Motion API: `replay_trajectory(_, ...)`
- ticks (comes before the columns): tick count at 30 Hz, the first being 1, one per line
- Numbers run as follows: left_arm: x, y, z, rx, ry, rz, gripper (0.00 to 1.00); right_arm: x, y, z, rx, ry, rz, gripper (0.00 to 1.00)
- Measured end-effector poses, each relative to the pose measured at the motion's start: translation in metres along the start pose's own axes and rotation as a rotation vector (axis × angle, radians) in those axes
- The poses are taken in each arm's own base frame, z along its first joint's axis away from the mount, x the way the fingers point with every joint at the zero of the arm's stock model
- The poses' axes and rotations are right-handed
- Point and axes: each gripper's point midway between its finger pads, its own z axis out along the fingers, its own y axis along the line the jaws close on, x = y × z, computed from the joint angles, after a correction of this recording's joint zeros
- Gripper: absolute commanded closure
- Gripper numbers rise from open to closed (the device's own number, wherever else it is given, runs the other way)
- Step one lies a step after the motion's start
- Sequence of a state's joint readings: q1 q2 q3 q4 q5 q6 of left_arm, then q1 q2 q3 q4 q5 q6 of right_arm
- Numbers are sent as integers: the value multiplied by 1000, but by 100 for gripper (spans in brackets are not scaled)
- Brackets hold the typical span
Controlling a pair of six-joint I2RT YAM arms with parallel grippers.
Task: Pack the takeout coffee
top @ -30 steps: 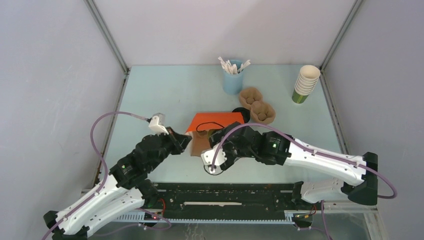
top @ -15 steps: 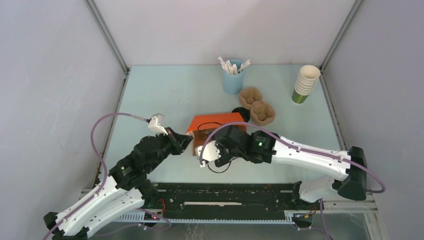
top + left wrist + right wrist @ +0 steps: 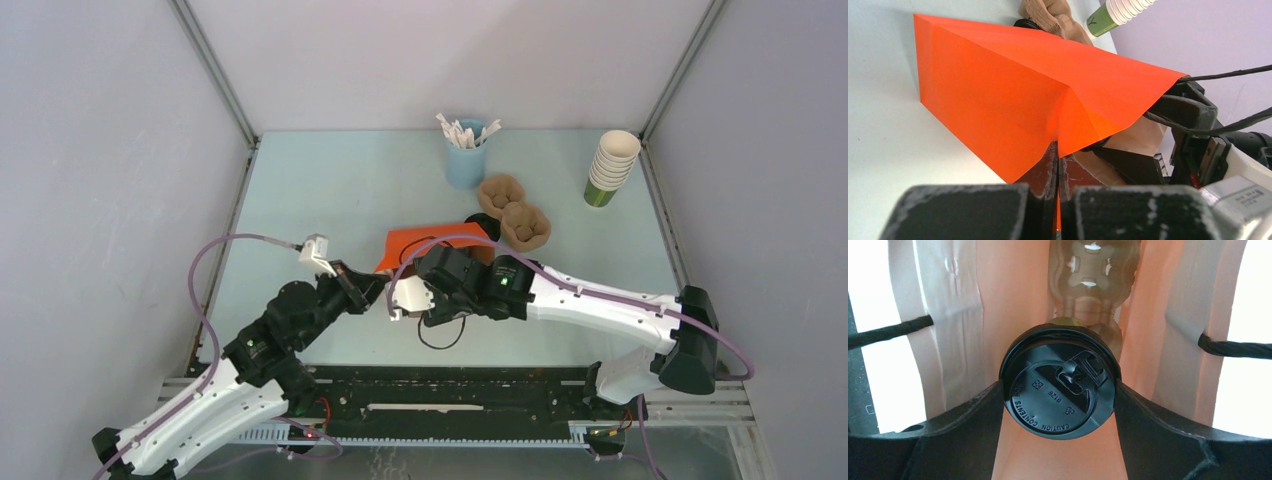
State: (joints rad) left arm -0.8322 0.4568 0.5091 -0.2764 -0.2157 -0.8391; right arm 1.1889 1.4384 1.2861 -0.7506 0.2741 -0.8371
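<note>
1. Takeout coffee point(image 3: 1058, 365): inside the orange paper bag point(image 3: 435, 243), which stands upright on the surface. Only the cup's black lid point(image 3: 1048, 405) shows, facing the right wrist camera.
2. Right gripper point(image 3: 1059, 390): reached in through the bag mouth, jaws spread wide and clamped on the coffee, one finger on each side of the lid rim. Judged reason: a grip at the lid level lets the cup body go in first toward the closed end.
3. Left gripper point(image 3: 1058, 167): jaws pressed together on the near edge of the bag mouth. Judged reason: it pins that edge so the mouth stays gaping and the bag does not slide as the right arm pushes in.
4. Deep in the bag beyond the coffee: a brown moulded shape with cut-outs, probably a pulp carrier point(image 3: 1090, 275). The cup is close to it or touching it. I cannot tell if it is seated in a hollow.
5. In the way: the bag walls close on both sides of the fingers, and black cord handles point(image 3: 888, 332) hang at the mouth. Snag risk when the arm backs out.
6. Beyond the bag: one pulp carrier with two hollows and a loose black lid point(image 3: 482, 222) just beside it. Further off are a blue tumbler of sachets point(image 3: 467, 155) and the stack of lidless cups point(image 3: 610, 165).
</note>
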Motion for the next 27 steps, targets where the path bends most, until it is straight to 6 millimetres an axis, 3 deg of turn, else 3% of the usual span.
replay_trajectory(11,4,4,-5,33,-17,-7,100,11,-6,9,24,98,-14,45)
replay_trajectory(27,1,7,-8,-16,-3,3,100,24,1,14,12,190,-49,45)
